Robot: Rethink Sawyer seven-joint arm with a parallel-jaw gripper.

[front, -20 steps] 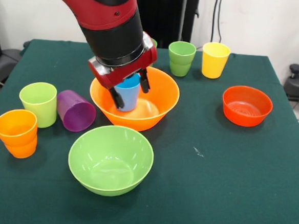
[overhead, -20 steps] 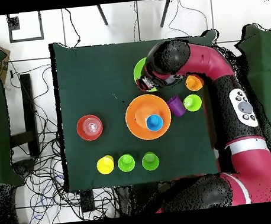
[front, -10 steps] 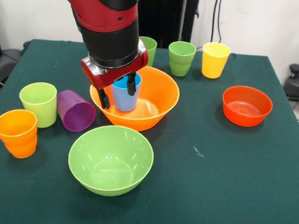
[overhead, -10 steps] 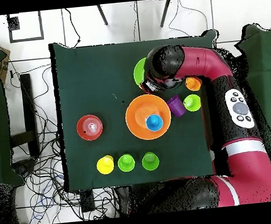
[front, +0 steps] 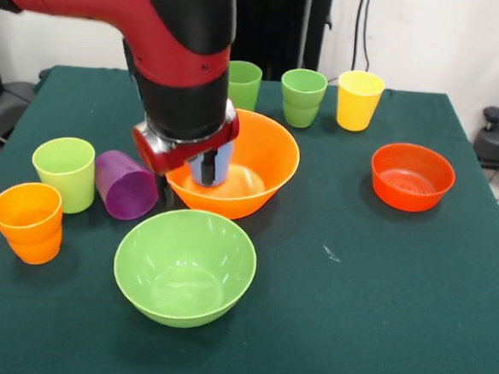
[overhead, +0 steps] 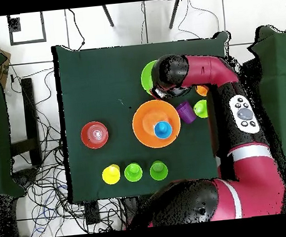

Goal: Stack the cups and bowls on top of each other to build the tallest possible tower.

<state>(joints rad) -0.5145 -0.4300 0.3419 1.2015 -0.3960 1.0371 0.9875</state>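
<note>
Front view — gripper [front: 186,181] spread, seemingly straddling orange bowl's [front: 264,158] rim — blue cup [overhead: 163,129] inside.

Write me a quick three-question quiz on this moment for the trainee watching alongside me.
1. True or false: the purple cup stands upright.
2. Where is the blue cup? A: on the bare table. B: inside the orange bowl. C: stacked on another cup.
3. How many bowls hold nothing?

Key
1. False: it lies on its side.
2. B.
3. Two: the lime-green bowl and the red-orange bowl.
</note>
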